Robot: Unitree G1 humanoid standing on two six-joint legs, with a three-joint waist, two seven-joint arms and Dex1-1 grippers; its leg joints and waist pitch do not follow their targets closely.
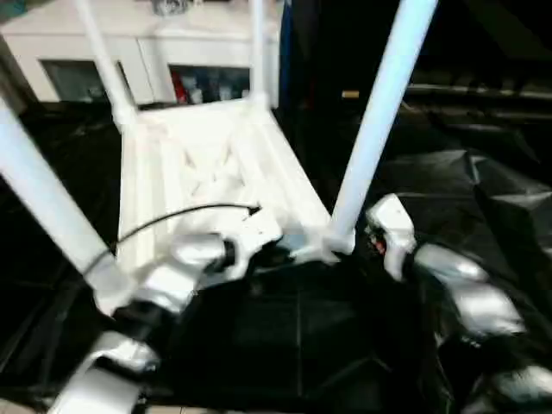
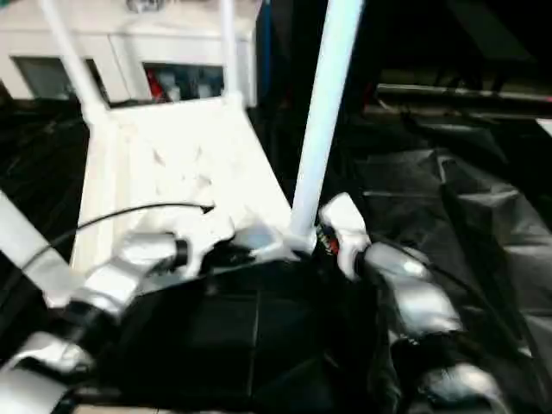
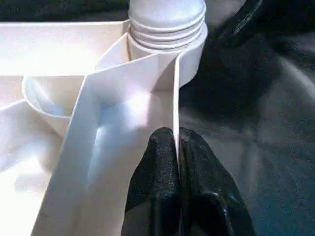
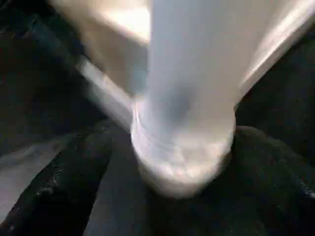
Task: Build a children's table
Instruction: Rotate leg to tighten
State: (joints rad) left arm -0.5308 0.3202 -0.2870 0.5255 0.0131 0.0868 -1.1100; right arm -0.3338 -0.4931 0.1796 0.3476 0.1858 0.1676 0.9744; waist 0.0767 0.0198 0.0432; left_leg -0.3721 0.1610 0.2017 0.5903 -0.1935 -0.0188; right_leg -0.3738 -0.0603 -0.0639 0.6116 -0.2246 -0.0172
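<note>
The children's table [image 1: 207, 172] lies upside down on the black-covered work table, ribbed underside up. Four white legs stand in its corner sockets: near right [image 1: 379, 112], near left [image 1: 43, 198], far left [image 1: 103, 60] and far right [image 1: 257, 52]. My left gripper [image 3: 176, 142] is shut on the thin rim wall [image 3: 175, 98] of the top, just short of the near-right socket [image 3: 167, 24]. My right gripper [image 4: 182, 162] is at the foot of the near-right leg [image 4: 192, 73]. Its black fingers [image 4: 54, 191] stand open on either side of that leg.
The black cover [image 1: 483, 190] spreads wrinkled to the right and toward me. A white glass-door cabinet [image 1: 52, 43] stands behind the work table. A black cable [image 1: 181, 214] runs from my left wrist across the table top's underside.
</note>
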